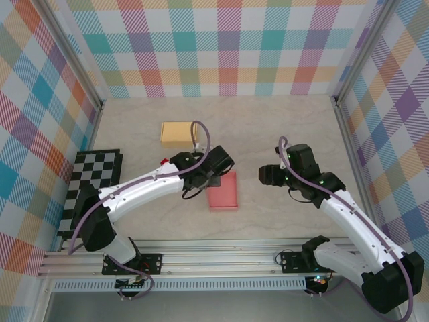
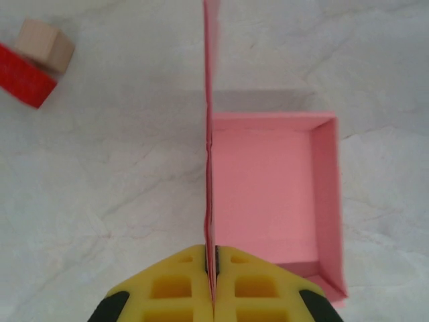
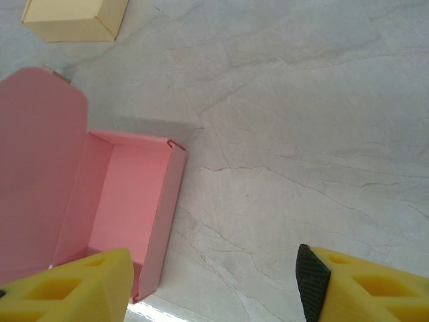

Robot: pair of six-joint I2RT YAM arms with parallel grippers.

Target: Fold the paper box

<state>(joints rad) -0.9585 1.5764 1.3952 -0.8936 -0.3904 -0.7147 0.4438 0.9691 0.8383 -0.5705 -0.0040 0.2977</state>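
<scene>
My left hand [image 2: 211, 278] pinches the lid [image 2: 207, 134] upright; the paper box [image 2: 268, 194] is not yet closed.
The lid stands on edge straight ahead of that hand, with the tray lying open just to its right on the bench [image 2: 100, 201]. The walls are up, so I judge only folding the lid down is left. My right hand [image 3: 213, 285] hovers spread wide, with the box off to its left.
</scene>
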